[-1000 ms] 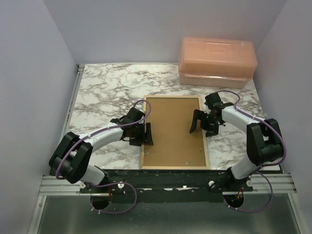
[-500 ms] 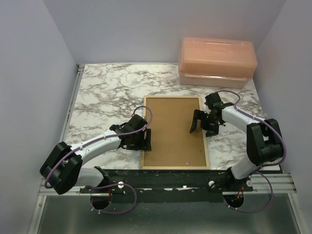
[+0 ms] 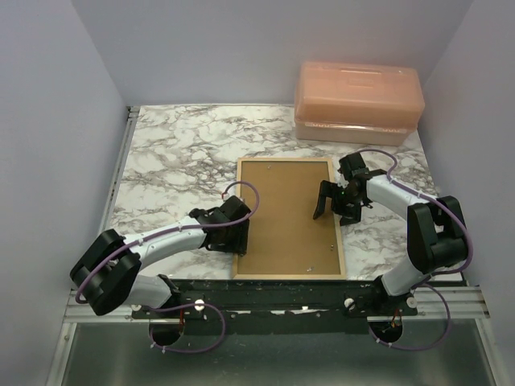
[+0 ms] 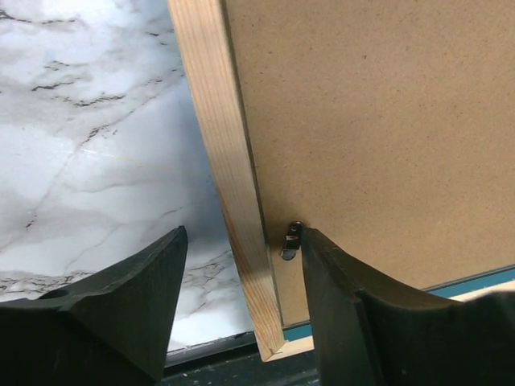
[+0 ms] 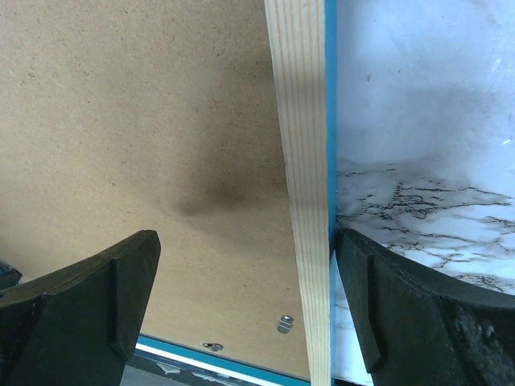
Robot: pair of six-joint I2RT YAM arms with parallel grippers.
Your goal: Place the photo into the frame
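Note:
The frame (image 3: 339,233) lies face down on the marble table, pale wood back up, with a blue edge showing at its near end. A brown backing sheet (image 3: 286,213) fills it. The photo is hidden. My left gripper (image 3: 241,240) is open near the frame's near-left corner. It straddles the left rail (image 4: 229,185): one finger is over the table, the other is on the backing beside a small metal clip (image 4: 291,240). My right gripper (image 3: 332,211) is open wide astride the right rail (image 5: 304,161), holding nothing.
A peach plastic box (image 3: 358,100) stands at the back right of the table. Two more small clips (image 5: 283,323) sit on the backing near the frame's near end. The black base rail runs just below the frame.
My left gripper has slid along the frame's left rail toward the near corner, and its arm has swung lower. The right arm and the frame have not moved.

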